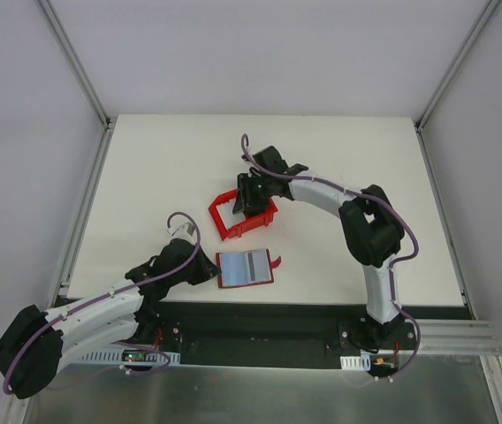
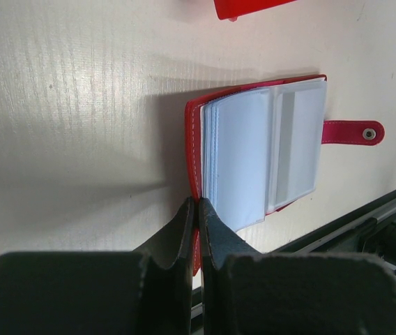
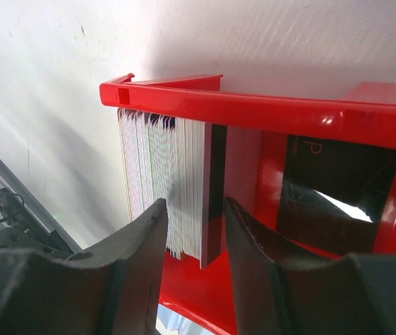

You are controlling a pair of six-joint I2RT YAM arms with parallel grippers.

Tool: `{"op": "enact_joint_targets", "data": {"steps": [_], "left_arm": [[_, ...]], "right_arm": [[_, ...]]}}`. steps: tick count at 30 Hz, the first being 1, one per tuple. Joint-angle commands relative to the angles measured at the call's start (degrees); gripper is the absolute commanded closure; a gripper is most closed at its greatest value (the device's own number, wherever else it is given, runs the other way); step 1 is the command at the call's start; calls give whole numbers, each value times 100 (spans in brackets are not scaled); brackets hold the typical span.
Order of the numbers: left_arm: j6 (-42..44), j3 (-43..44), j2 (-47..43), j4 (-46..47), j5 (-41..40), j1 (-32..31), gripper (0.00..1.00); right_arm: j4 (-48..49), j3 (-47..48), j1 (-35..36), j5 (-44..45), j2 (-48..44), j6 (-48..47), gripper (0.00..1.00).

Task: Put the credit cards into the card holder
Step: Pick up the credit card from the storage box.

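The left gripper clamps the cover of the lone card holder, while at its twelve o'clock the right gripper, jaws narrow and grip unclear, straddles credit cards stacked too tightly to count in one red bin.

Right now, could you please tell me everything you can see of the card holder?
The card holder is a dark-red, leather-looking folding case lying open on the white table, toward its near edge. Inside is a stack of pale sleeves; a snap tab sticks out from one side. The left pincer is shut on the edge of its cover.
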Motion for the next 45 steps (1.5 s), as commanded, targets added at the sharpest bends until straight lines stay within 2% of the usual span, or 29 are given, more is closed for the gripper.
{"op": "enact_joint_targets", "data": {"steps": [1,17,23,30,36,45], "left_arm": [[9,183,42,62,-88,32,100],[18,200,85,80,-88,32,100],[36,209,103,98,-62,41,100],[18,192,103,98,-71,41,100],[18,192,112,98,-71,41,100],[36,174,138,115,-27,50,100]], "right_arm": [[169,-29,-24,-105,-451,69,60],[186,-12,-86,-149,-521,69,69],[169,-29,-103,-140,-512,60,81],[151,-29,-138,-53,-582,7,89],[-94,58,-156,483,-723,-194,100],[-350,138,-121,1098,-995,-476,100]]}}
